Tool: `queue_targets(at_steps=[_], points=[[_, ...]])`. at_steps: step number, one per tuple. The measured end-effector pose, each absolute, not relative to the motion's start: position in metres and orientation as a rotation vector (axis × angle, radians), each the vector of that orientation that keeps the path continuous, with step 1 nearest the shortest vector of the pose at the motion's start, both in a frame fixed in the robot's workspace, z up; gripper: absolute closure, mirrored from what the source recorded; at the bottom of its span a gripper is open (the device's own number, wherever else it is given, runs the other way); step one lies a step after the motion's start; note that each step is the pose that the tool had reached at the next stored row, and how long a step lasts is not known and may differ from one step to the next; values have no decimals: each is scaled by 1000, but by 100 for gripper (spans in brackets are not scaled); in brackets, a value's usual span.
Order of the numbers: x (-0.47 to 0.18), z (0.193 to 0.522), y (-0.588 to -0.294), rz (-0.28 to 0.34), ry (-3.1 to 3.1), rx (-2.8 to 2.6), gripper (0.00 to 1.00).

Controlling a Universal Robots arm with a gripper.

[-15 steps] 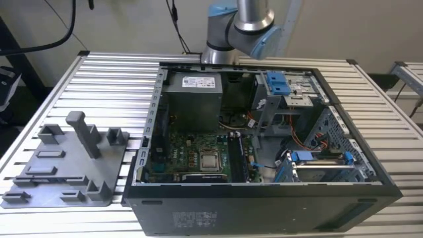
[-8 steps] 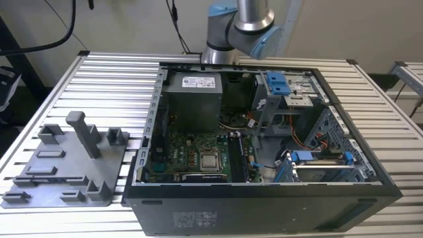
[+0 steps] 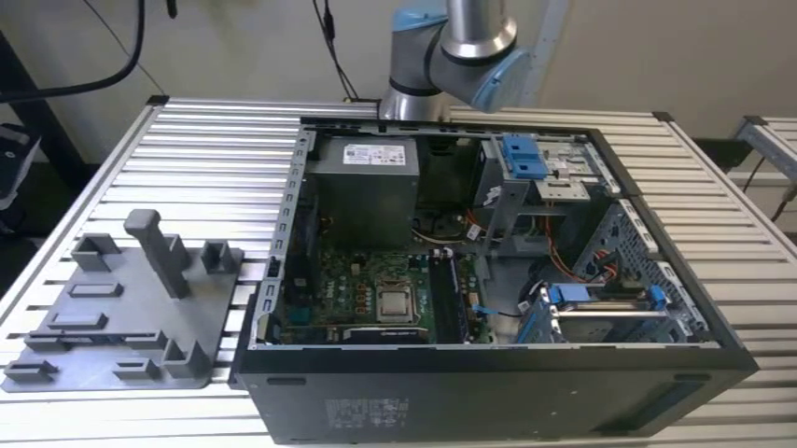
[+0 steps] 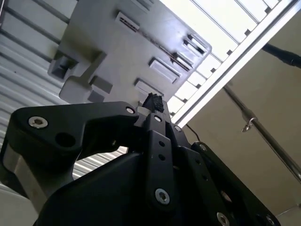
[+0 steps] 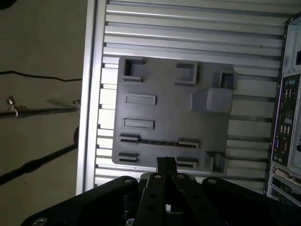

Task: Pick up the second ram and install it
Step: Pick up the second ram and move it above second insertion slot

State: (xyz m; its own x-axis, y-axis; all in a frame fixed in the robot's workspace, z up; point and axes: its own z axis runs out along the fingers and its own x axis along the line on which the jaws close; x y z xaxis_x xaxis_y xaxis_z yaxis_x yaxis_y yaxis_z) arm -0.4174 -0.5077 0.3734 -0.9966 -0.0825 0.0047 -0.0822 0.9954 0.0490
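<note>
Seemingly the fingers [image 5: 162, 167] are pressed together and empty; the ram [image 5: 157, 141], a thin dark strip on edge in the tray [image 5: 169, 103], lies beyond their tips, well apart, its length crossing their seam.

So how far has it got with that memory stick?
Early, it seems. A dark strip, perhaps a first stick, sits beside the silver chip. The end effector hangs shut and empty over the grey tray. Picking up and seating the second ram look left to do.
</note>
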Motion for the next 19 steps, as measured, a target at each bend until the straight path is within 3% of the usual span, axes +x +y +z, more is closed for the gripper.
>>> queue_targets(at_steps=[19], points=[[-417, 373, -508, -71, -3084, 524, 89]])
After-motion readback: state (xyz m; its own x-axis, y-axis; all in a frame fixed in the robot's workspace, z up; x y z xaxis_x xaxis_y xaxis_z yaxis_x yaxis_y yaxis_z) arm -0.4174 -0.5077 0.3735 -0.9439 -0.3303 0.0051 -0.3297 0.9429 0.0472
